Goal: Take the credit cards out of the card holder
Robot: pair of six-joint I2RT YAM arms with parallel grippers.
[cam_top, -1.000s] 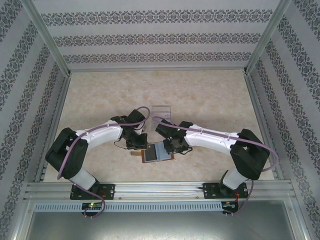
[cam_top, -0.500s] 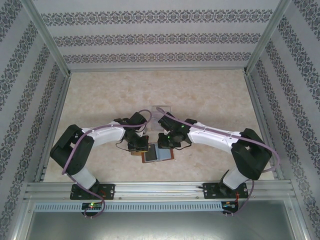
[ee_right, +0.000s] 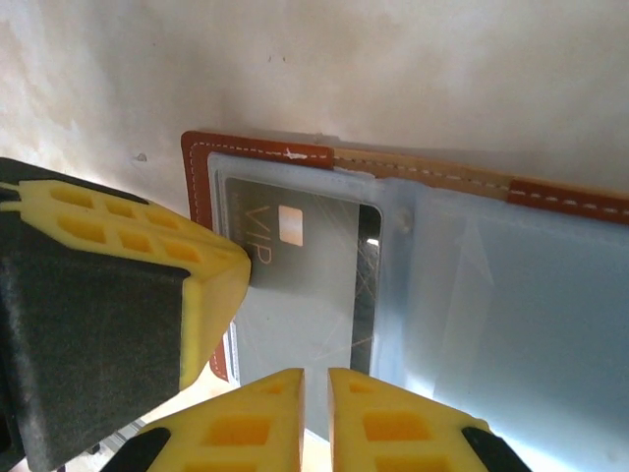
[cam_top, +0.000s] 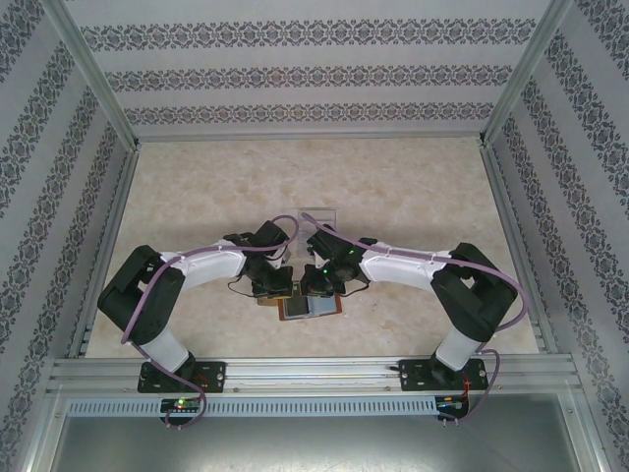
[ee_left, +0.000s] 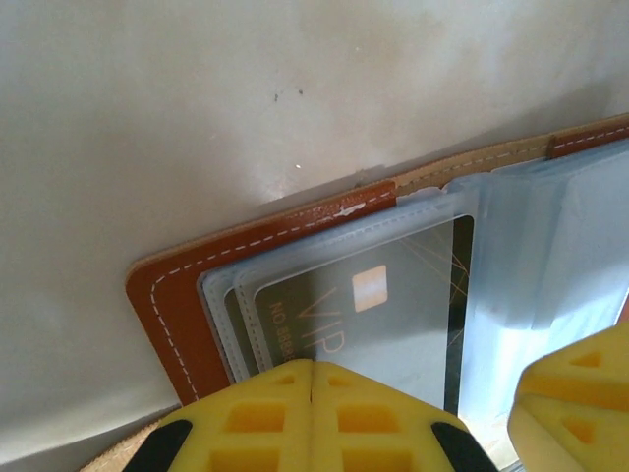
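— Card holder (ee_right: pixel 257 149) lies open on the surface (cam_top: pixel 413 187), close to its near edge, with a dark credit card (ee_right: pixel 295 236) in its clear sleeve (ee_right: pixel 511 295). What could go wrong?
— Your left tool (ee_left: pixel 312 379) is squeezed together over the card side. Your right tool (ee_right: pixel 316 383) shows a thin slit at the sleeve's edge; whether it nips the card, I can't tell. If it caught sleeve too, your pull may drag the holder.
— Farther out?
— Toward the clear box (cam_top: pixel 324 211) just beyond.
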